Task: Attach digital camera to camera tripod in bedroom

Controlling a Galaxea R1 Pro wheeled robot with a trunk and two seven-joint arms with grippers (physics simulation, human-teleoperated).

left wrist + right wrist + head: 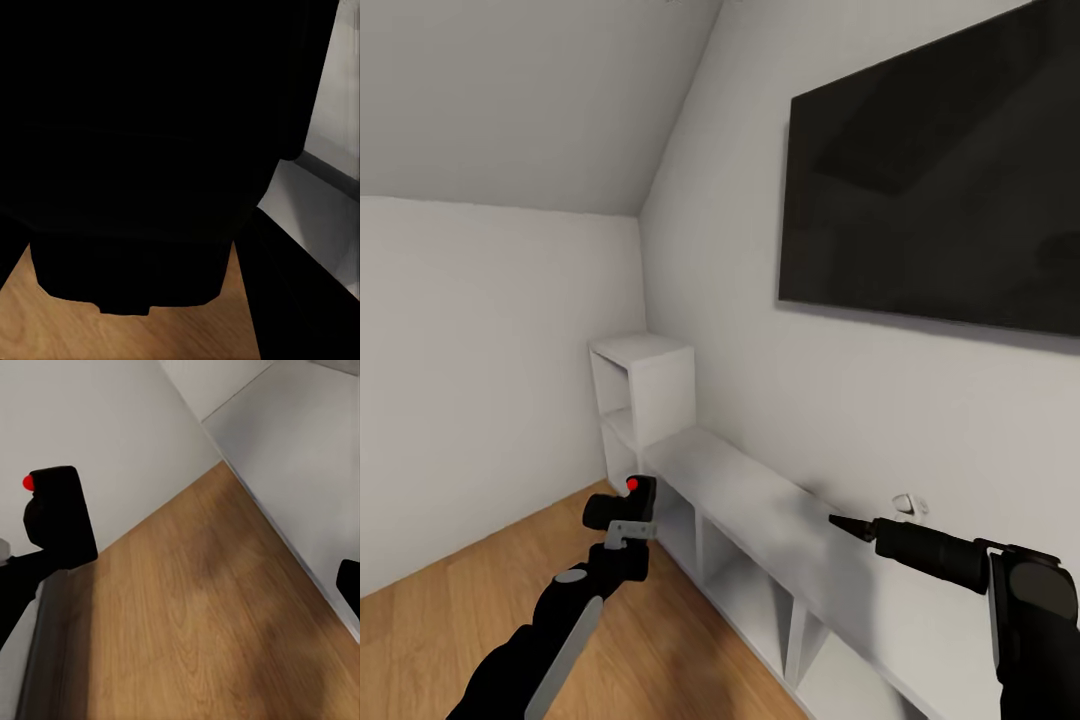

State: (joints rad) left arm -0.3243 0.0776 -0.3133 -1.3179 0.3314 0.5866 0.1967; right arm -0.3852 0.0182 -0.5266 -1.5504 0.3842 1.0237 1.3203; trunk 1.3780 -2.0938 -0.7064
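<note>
Head view: your left tool (628, 528) grips the digital camera (622, 503) above the wood floor (450, 630); right tool's state is unclear. Keep it level until you find the tripod.

Left tool (628, 520) raised and clamped, right arm (960, 560) outstretched.

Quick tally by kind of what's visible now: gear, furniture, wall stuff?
Digital camera: 1
Grippers: 2, left gripper, right gripper
White cube shelving units: 2, tall, low
Wall-mounted dark screen: 1
Total: 6
</note>
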